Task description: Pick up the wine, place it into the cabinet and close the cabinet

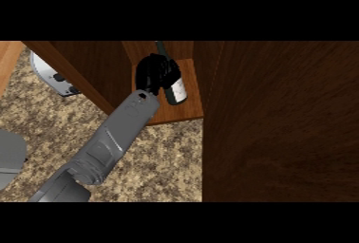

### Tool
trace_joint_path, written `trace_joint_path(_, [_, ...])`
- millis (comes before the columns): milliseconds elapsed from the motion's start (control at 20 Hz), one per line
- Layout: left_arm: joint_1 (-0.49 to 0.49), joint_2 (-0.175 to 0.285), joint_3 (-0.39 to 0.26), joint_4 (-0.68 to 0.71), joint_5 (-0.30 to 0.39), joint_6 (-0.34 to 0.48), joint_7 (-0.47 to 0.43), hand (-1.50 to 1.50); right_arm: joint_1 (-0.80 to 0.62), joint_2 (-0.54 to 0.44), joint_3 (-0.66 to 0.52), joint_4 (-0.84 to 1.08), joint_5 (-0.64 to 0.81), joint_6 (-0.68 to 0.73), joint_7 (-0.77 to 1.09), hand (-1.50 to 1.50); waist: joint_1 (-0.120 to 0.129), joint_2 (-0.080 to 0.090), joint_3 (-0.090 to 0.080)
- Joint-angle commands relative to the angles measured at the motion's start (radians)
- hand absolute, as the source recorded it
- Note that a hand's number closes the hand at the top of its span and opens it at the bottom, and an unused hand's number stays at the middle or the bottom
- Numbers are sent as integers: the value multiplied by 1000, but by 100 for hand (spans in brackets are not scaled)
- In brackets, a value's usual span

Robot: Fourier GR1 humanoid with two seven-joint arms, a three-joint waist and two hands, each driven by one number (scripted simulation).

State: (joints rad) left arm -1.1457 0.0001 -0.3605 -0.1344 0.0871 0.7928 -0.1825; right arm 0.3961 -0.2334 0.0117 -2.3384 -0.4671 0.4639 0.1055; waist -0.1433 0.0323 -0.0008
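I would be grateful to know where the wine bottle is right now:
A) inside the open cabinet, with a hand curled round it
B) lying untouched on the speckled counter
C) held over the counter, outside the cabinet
A: the wine bottle is over the cabinet shelf, between the wooden walls, and the left hand is curled round its upper part.

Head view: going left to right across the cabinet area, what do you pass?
silver appliance → left wooden panel → left hand → wine bottle → wide wooden panel
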Motion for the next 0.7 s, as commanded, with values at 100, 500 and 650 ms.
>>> trace_joint_path(100, [-34, 0, -60, 41, -35, 46, 133, 150, -27, -15, -18, -44, -87, -25, 41, -150, -5, 3, 0])
trace_joint_path(500, [-8, 0, -91, 63, -71, 127, 144, -150, 1, -2, 20, -56, -66, -2, 20, -150, -13, 10, -1])
trace_joint_path(650, [-8, 0, -120, 93, -100, 111, 182, -150, 23, -8, -5, -39, -77, 6, 8, -150, -10, 6, 0])
